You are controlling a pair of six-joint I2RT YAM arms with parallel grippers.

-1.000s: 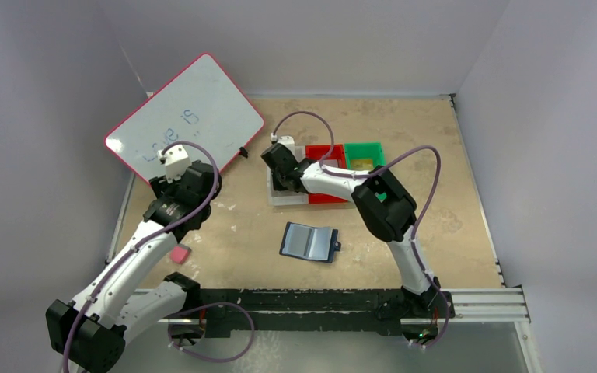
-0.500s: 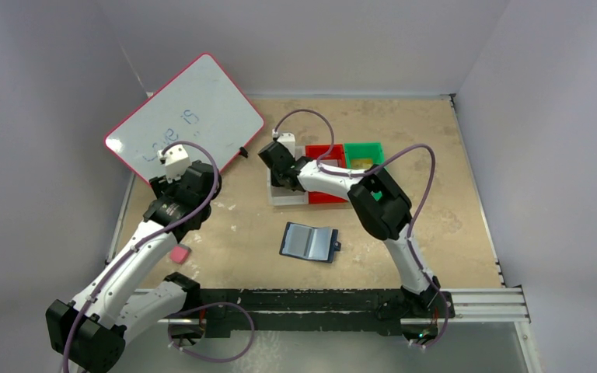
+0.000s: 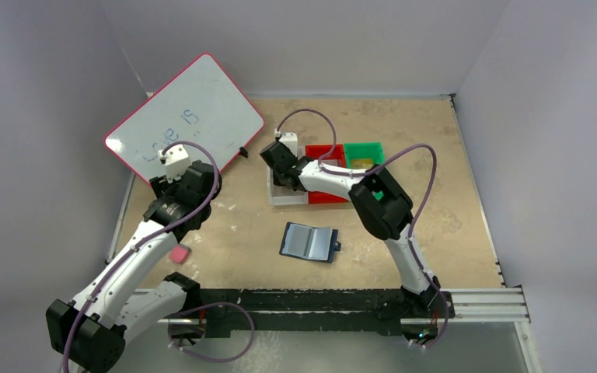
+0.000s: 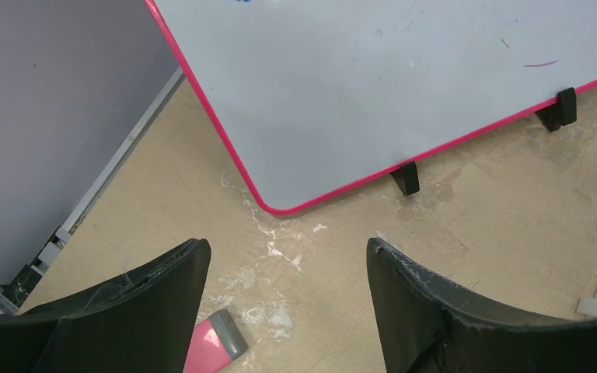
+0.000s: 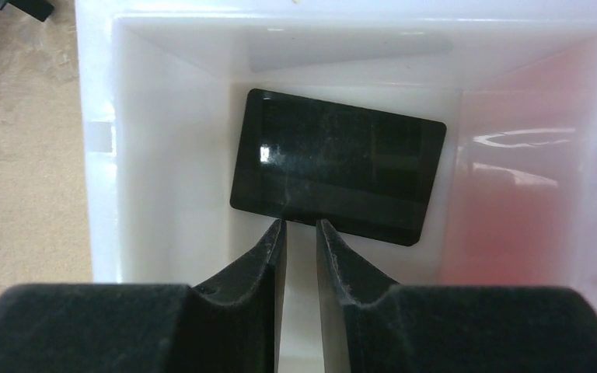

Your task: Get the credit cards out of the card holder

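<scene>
The card holder lies open on the table, dark navy with light blue pockets, between the two arms. A black credit card lies flat on the floor of the white bin. My right gripper hangs over that bin, just short of the card's near edge, jaws a narrow gap apart with nothing between them. In the top view it covers the white bin. A gold-tan card lies in the green bin. The silver-grey card is in the red bin, partly hidden by my right arm. My left gripper is open and empty over bare table.
A pink-framed whiteboard leans at the back left, and its lower edge is just ahead of the left fingers. A pink eraser lies by the left arm. The red bin and green bin stand beside the white one.
The right gripper has shifted slightly over the white bin. The left arm and the card holder have not moved.
</scene>
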